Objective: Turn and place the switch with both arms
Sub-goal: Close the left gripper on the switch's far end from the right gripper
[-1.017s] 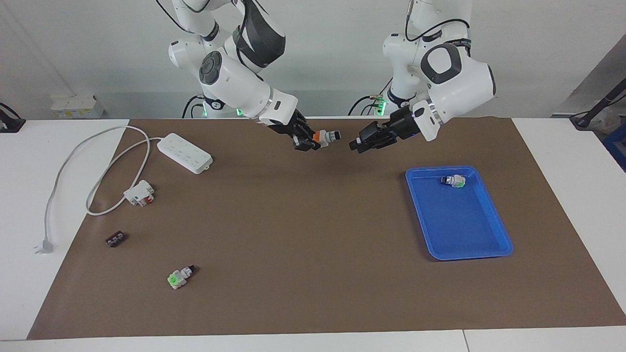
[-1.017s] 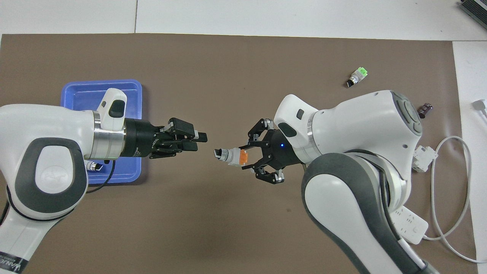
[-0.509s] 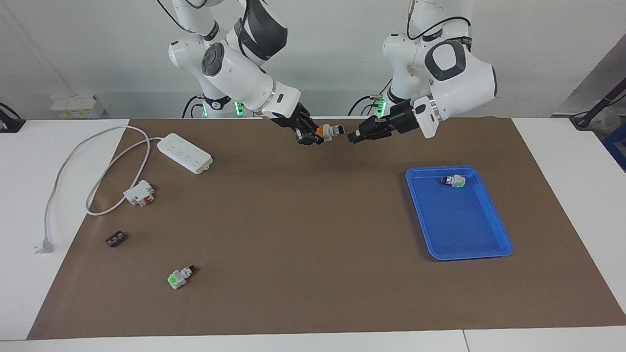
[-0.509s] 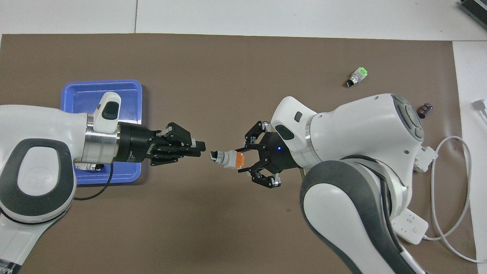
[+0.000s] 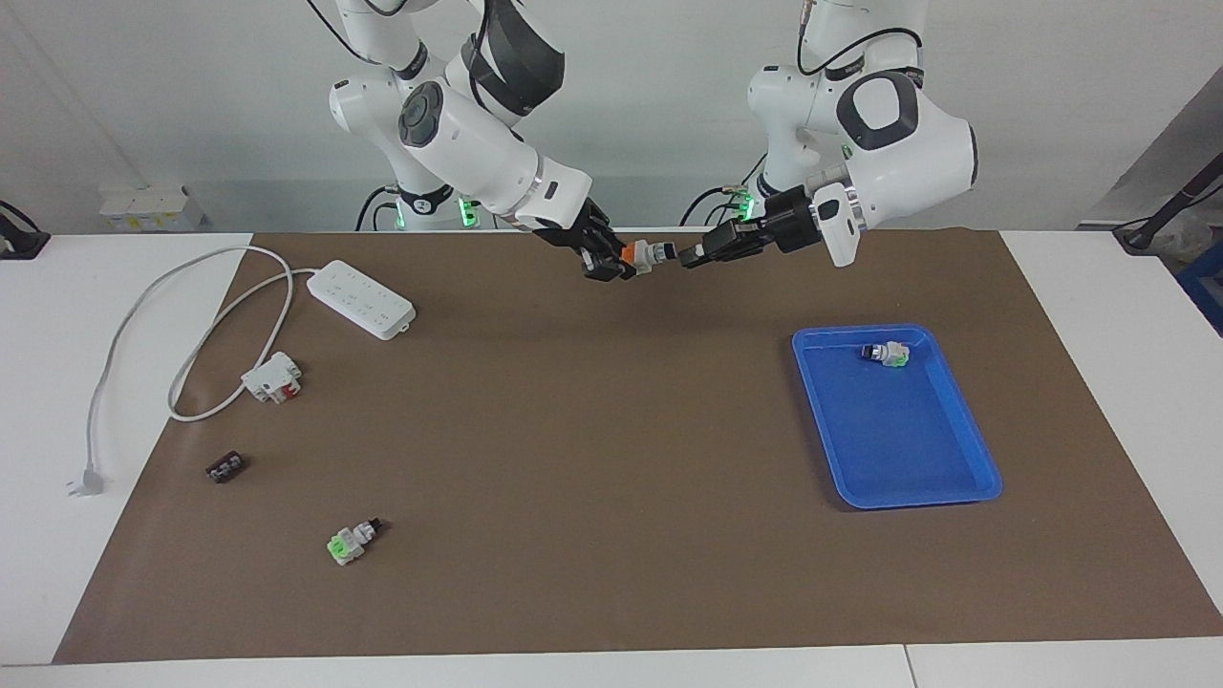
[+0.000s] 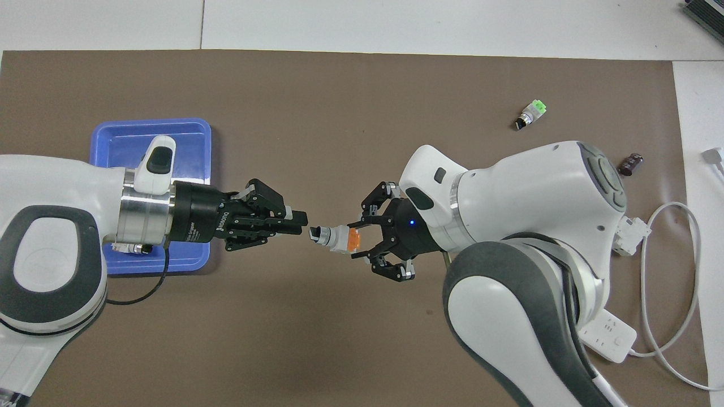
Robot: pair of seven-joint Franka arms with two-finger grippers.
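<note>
Orange-ended switch (image 6: 337,238) clamped in my right gripper (image 6: 362,240) over mat; my left gripper (image 6: 300,221) at knob, fingers narrow, not gripping.

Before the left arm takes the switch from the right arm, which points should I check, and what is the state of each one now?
1. The right gripper holds the switch by its orange block: ok.
2. The black knob end points toward the left gripper: ok.
3. Left gripper lined up with the knob, tips just short of it: ok in both views.
4. Left jaws open enough to go around the knob: cannot tell.
5. Handover held in the air above the brown mat, with nothing under it: ok.
6. The blue tray has room; one other switch lies at its end nearer to the robots: ok.
</note>
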